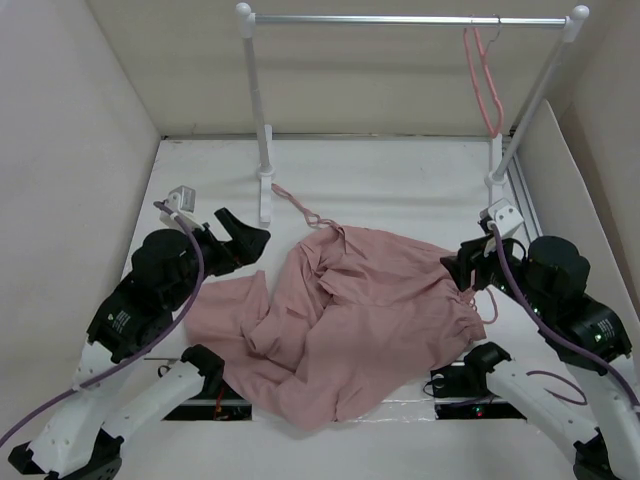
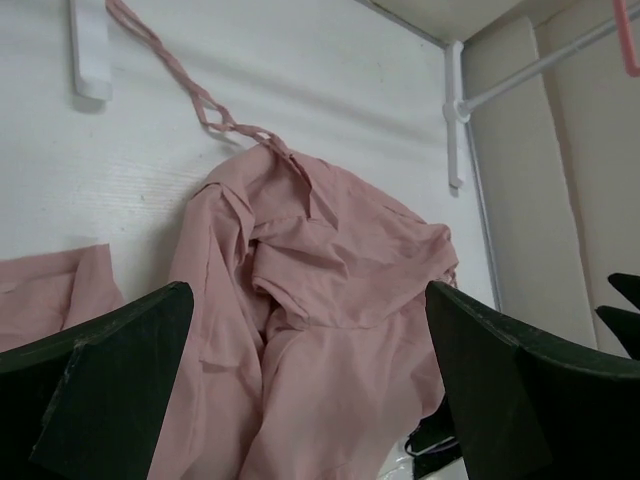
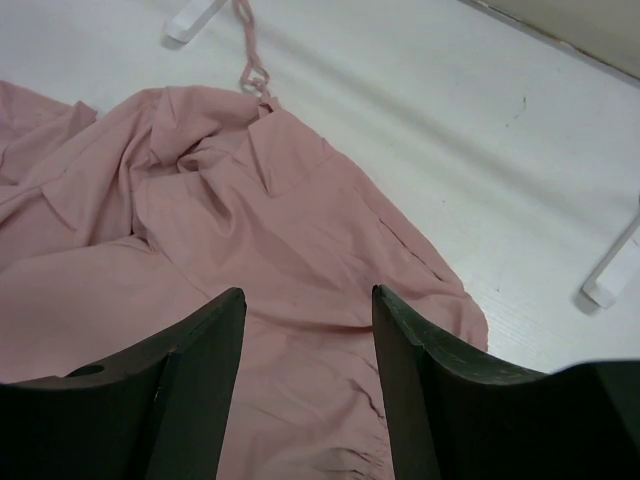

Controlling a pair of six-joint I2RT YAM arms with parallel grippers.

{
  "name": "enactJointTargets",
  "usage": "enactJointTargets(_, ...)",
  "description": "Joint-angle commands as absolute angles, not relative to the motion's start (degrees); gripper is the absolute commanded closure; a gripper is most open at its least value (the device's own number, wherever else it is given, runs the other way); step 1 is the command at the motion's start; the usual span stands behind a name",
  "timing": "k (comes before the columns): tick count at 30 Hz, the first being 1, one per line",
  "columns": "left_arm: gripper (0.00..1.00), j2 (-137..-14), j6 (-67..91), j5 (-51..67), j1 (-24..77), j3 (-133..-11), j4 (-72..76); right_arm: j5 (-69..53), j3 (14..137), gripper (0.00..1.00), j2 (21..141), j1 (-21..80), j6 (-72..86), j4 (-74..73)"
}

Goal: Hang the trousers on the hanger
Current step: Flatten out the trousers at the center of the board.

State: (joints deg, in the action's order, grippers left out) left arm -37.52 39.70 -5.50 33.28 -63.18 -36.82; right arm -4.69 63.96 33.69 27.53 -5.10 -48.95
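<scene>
Down on the table point(image 1: 400, 180) the trousers point(image 1: 350, 320) sit crumpled, hanger point(image 1: 487, 85) dangling off the rail point(image 1: 400, 19), so the left gripper point(image 1: 245, 228) gapes wide and the right gripper point(image 1: 462, 268) half-open, both empty, probably lining up a grab.

A white surface point(image 1: 400, 180) is covered across its middle by the dusty-pink trousers point(image 1: 360, 320), which are laid in a crumpled heap. Their drawstring point(image 1: 300, 208) is trailed toward the left foot point(image 1: 265, 200) of the garment rail point(image 1: 410, 19), which is stood at the far edge.
</scene>
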Motion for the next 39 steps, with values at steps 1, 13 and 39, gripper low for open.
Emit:
enactJointTargets(1, 0.01, -39.6, 39.1, -6.8, 33.1, -61.4, -39.6, -3.0, 63.1, 0.41, 33.3, 28.2, -3.3, -48.5)
enactJointTargets(13, 0.01, -40.9, 49.4, -0.5, 33.1, -40.4, -41.6, -4.5, 52.3, 0.82, 29.0, 28.2, -0.1, -47.5)
enactJointTargets(39, 0.84, -60.2, 27.2, 9.1, 41.1, -47.3, -49.1, -5.8, 42.8, 0.34, 26.7, 28.2, 2.7, -42.9)
